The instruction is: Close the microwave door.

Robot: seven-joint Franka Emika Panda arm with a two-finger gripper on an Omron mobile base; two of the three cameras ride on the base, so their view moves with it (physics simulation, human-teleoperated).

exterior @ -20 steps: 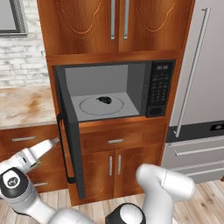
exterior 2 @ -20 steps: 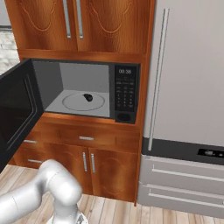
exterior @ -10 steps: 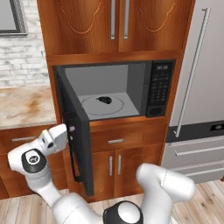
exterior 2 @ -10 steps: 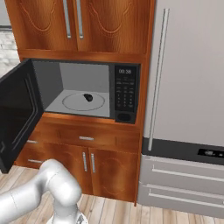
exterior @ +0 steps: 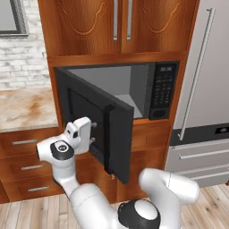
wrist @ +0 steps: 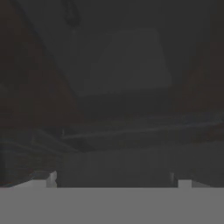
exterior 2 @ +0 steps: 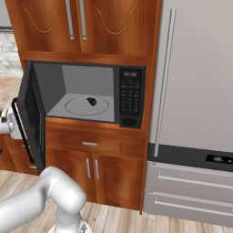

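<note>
Microwave door, a wide dark grey flat panel with a darker rounded window and a black vertical bar handle, stands partly swung, hinged at the left edge of the built-in black microwave and angled out from its opening. In the right base view we see the door nearly edge-on at the left side of the microwave, its handle facing outward. Our gripper sits against the outer face of the door, left of the handle; we cannot tell whether its fingers are spread or pressed together. The hand view is dim, with the dark door window close in front.

Inside the microwave we see a grey interior, a round glass turntable and a small dark object on it. The black keypad panel with its small display lies at the right side of the microwave. Brown wooden cabinet doors hang above the microwave, a tall grey fridge stands to its right, and a marbled stone surface lies to its left.
</note>
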